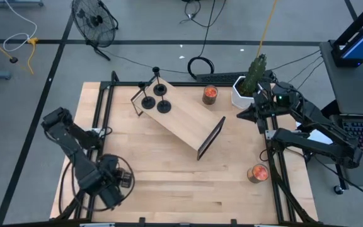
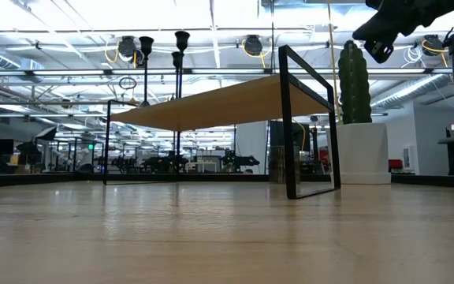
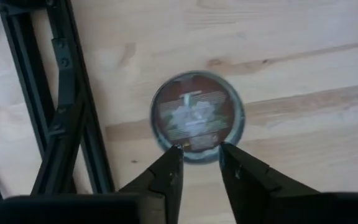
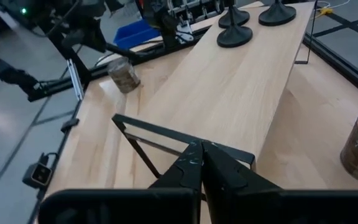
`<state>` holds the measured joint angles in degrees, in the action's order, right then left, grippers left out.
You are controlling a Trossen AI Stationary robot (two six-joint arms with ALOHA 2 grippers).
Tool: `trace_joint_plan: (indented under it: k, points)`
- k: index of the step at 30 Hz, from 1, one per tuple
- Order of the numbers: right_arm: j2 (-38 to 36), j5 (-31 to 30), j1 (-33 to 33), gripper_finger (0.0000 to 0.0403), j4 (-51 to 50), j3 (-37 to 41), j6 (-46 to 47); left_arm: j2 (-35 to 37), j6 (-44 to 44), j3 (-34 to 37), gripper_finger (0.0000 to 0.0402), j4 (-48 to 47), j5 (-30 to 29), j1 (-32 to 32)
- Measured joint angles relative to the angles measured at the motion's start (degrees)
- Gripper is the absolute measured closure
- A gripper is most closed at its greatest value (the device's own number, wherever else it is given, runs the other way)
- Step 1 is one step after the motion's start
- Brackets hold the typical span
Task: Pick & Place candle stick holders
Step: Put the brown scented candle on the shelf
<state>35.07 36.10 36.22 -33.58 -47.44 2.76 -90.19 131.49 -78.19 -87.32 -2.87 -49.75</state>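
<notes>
The table (image 1: 169,183) is light wood, smooth, with soft grain lines. The shelf (image 1: 181,116) has a pale wood top and thin black metal legs. The candle stick holders (image 1: 156,101) on it look dull black, not shiny. Just ahead of the left gripper (image 3: 201,163) stands a shiny glass jar (image 3: 197,118). The gripper fingers (image 3: 166,177) are dark and dull.

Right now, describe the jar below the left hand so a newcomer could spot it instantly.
From the wooden shelf lying slantwise mid-table, look to the left arm's corner. The round jar stands directly under the left hand, alone there; the other two jars stand on the right arm's side.
</notes>
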Motion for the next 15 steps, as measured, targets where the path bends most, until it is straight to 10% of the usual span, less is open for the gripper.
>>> trace_joint_plan:
  k: [15]
  points:
    - [0.0,0.0,0.0,0.0403,2.6,0.0,4.1,0.0,3.5,7.5,0.0158,1.0,0.0,-4.0]
